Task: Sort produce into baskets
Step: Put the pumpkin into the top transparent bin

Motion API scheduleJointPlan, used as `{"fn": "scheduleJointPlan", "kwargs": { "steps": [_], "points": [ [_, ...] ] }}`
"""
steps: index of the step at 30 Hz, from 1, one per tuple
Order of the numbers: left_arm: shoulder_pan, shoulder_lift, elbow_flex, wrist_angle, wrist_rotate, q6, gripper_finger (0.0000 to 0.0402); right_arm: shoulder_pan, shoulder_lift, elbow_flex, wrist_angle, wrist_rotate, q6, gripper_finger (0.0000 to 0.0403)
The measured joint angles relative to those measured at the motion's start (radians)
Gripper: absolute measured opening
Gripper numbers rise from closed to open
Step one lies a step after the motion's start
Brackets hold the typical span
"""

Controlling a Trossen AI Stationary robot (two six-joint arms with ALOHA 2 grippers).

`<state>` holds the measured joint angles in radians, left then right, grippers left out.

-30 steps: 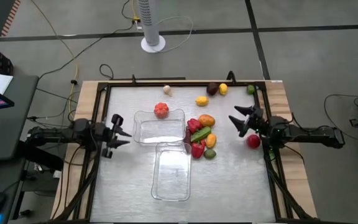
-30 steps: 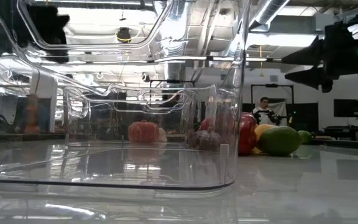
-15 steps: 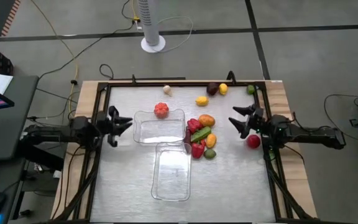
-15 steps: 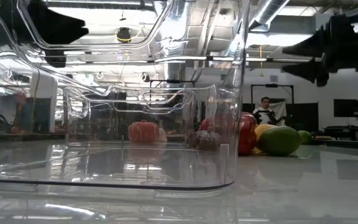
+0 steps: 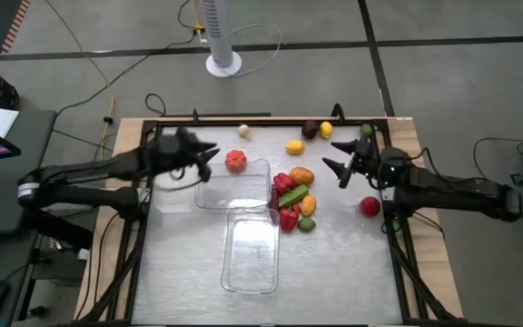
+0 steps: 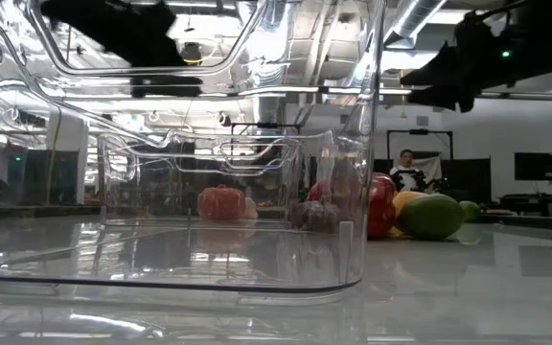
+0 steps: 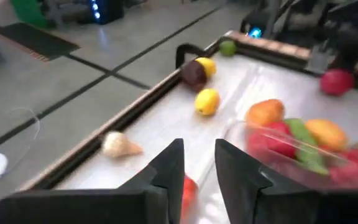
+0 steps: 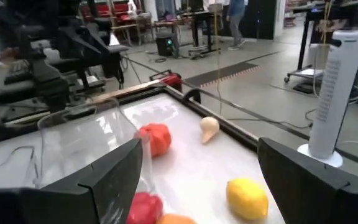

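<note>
Sorting is only beginning: both baskets are lying empty mid-worktop, the far basket (image 5: 232, 184) running its long axis from 9 to 3 o'clock and the near basket (image 5: 251, 250) from 12 to 6, while the produce is sitting outside them (main cluster (image 5: 292, 198) at the far basket's 3 o'clock side, strays toward 12). The left gripper (image 5: 203, 154), slightly open and empty, is hovering beside the red tomato (image 5: 235, 160); the right gripper (image 5: 334, 160), jaws spread and empty, is pointing toward 9 o'clock, at the cluster.

Two clear baskets (image 5: 234, 184) sit on a silvery table (image 5: 334, 263) amid red, orange, yellow and green produce (image 5: 291, 195). One dark piece (image 5: 310, 130), possibly maroon, lies beside a yellow one.
</note>
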<state>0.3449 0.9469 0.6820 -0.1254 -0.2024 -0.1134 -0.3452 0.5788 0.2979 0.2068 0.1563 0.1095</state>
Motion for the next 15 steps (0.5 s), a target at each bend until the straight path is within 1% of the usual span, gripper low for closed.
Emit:
{"fn": "scheduleJointPlan", "kwargs": {
  "steps": [4, 7, 11, 15],
  "points": [
    [0.134, 0.174, 0.085, 0.016, 0.19, 0.085, 0.012, -0.076, 0.074, 0.024, 0.024, -0.106, -0.004, 0.0344],
    [0.221, 0.29, 0.139, 0.029, 0.28, 0.141, 0.0147, -0.112, 0.122, 0.045, 0.023, -0.124, -0.005, 0.0344],
    [0.293, 0.425, 0.2, 0.023, 0.352, 0.174, 0.0182, -0.137, 0.166, 0.086, 0.025, -0.124, -0.021, 0.0345],
    [0.323, 0.541, 0.285, -0.016, 0.359, 0.172, 0.0217, -0.134, 0.184, 0.137, 0.026, -0.126, -0.05, 0.0345]
  ]
}}
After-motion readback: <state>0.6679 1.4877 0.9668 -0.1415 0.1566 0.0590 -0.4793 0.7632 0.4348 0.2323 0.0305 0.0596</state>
